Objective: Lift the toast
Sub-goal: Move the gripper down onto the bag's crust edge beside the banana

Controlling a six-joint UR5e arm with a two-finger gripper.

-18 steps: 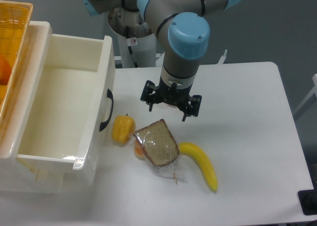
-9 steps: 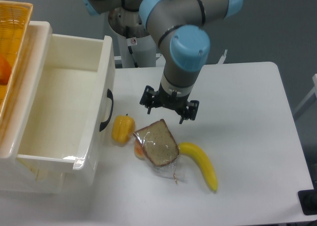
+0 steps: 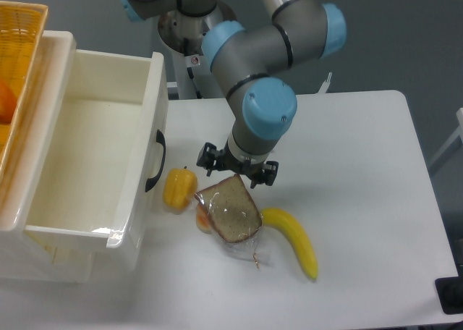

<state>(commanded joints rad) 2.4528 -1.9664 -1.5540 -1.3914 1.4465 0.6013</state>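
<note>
Beside toast [image 3: 230, 208]: banana [image 3: 293, 241], pepper [image 3: 179, 188].

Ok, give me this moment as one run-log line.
phase: approach | gripper: open, above top edge of toast | toast: on table, not held | neighbours: banana right, yellow pepper left
</note>
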